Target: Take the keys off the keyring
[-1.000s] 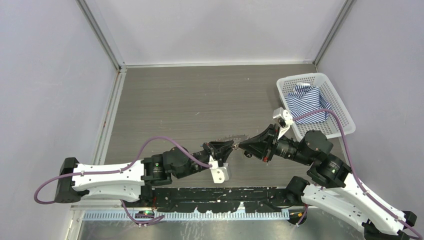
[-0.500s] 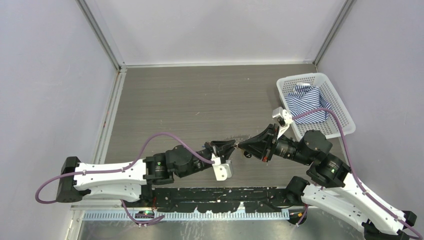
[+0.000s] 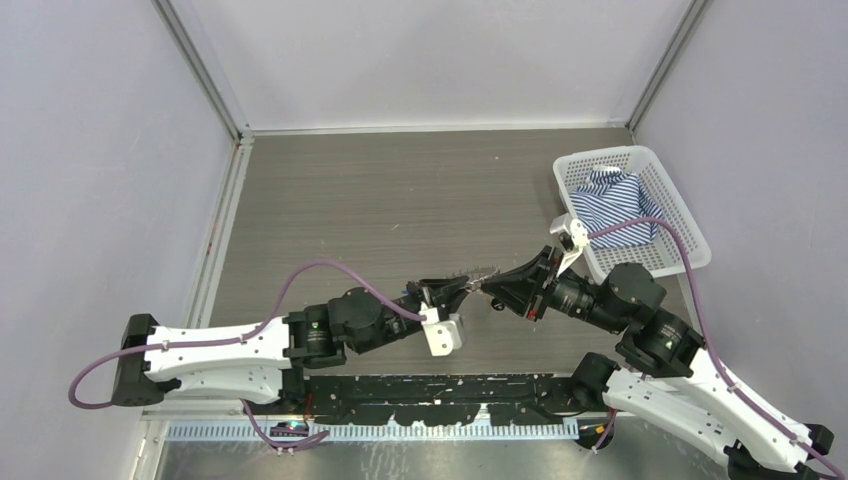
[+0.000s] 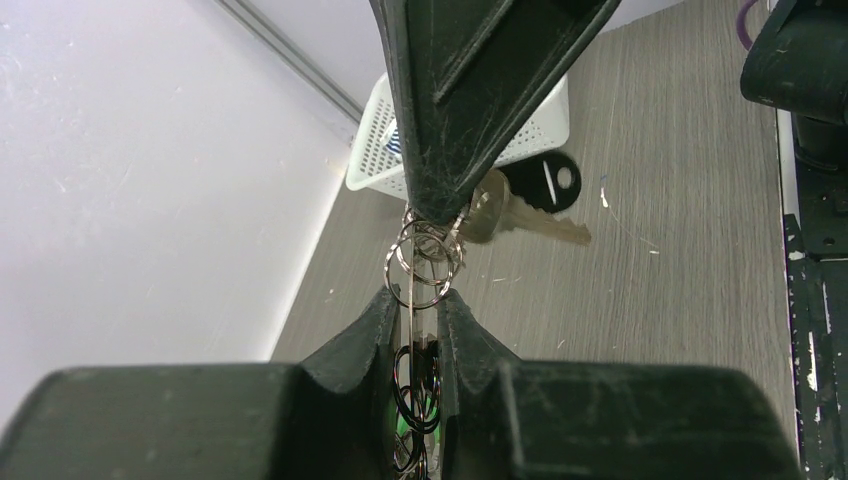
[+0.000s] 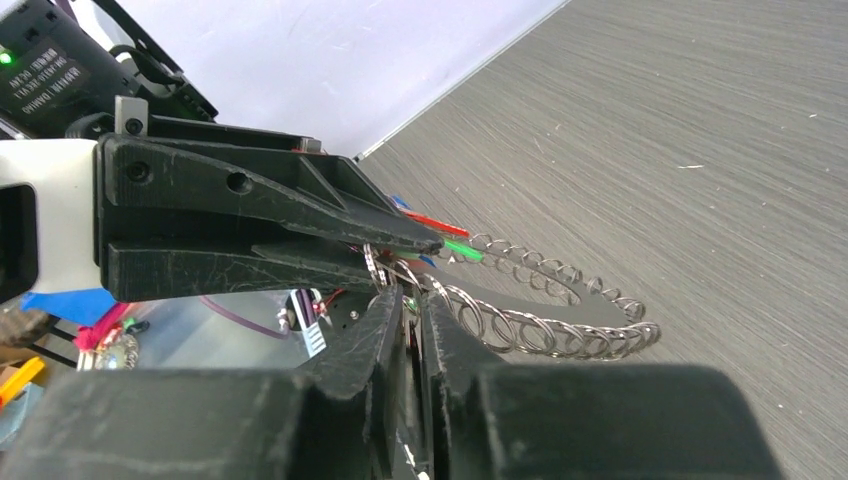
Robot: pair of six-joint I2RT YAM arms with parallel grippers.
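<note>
The keyring [image 3: 482, 272], an arc of small linked silver rings, hangs above the table between my two grippers. It also shows in the right wrist view [image 5: 545, 335]. My left gripper [image 3: 462, 288] is shut on the keyring's end, with rings and a green key head between its fingers [image 4: 375, 325]. My right gripper [image 3: 484, 288] meets it tip to tip and is starting to open at the keyring's rings. A silver key [image 4: 525, 218] with a black tag [image 4: 545, 182] dangles beside the right gripper's tip. Red, green and blue key heads [image 5: 455, 245] show by the left gripper's tip.
A white basket [image 3: 690, 240] holding a blue striped cloth [image 3: 612, 200] stands at the right, just behind the right arm. Grey walls close in the table on the left, back and right.
Both grippers have barely moved while staying tip to tip. The keyring's arc now shows a little more above them.
</note>
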